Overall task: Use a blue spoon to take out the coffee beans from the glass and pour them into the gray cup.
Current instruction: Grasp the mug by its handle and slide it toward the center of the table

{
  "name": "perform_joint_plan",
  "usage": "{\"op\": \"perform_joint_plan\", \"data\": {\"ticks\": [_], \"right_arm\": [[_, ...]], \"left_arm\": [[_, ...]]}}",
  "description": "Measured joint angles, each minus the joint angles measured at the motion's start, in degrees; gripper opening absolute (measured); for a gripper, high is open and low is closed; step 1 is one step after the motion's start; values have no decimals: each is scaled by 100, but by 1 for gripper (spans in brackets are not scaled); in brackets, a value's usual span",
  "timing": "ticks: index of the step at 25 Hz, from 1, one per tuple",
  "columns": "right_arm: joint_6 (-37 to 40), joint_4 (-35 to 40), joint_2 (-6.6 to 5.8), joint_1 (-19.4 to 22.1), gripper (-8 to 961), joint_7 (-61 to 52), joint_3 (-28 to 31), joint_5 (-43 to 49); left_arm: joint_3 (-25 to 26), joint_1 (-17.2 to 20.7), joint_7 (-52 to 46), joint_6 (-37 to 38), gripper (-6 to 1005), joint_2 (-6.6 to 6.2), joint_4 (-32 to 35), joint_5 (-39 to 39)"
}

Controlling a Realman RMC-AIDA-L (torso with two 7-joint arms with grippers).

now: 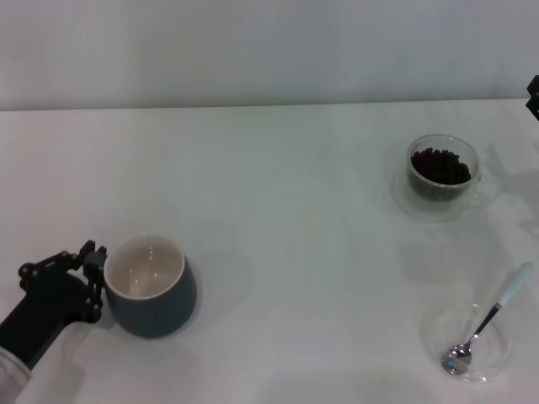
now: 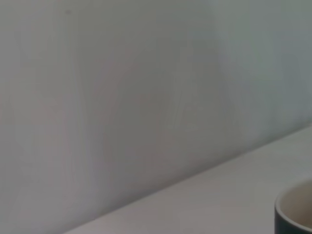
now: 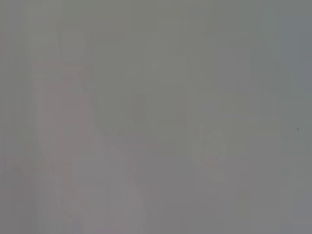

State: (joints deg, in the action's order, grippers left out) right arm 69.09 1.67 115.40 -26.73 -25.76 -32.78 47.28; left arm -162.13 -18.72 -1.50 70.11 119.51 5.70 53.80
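Head view, near to far. Nearest, at the right front of the white table, a shallow clear round dish holds the blue spoon: its metal bowl lies in the dish and its pale blue handle end leans out over the far right rim.

At the left front stands the gray cup, upright, its cream-white inside showing no contents. The left gripper sits against the cup's left side, its black fingers at the rim. Whether they clasp the cup or only touch it cannot be told, but they are nearly closed. The left wrist view shows only a slice of the cup's rim against the table and the pale wall.

Farther back on the right, well apart from both cup and dish, stands the glass, upright and partly filled with coffee beans.

At the far right edge, beyond the glass, a small dark piece of the right arm enters the view. The rest of its gripper is not seen, and the right wrist view shows only blank gray.
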Motion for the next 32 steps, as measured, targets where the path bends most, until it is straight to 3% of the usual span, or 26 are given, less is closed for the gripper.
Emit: {"op": "perform_joint_plan", "data": {"ticks": [10, 17, 32], "right_arm": [[29, 0, 3, -40, 869, -28, 0, 0], [39, 0, 8, -81, 869, -77, 0, -2], [122, 0, 8, -113, 869, -87, 0, -9]], "left_arm": [[-9, -388, 2, -242, 87, 14, 241, 213], [-73, -895, 2, -911, 87, 19, 620, -34], [-72, -999, 6, -1338, 88, 52, 1079, -848]]}}
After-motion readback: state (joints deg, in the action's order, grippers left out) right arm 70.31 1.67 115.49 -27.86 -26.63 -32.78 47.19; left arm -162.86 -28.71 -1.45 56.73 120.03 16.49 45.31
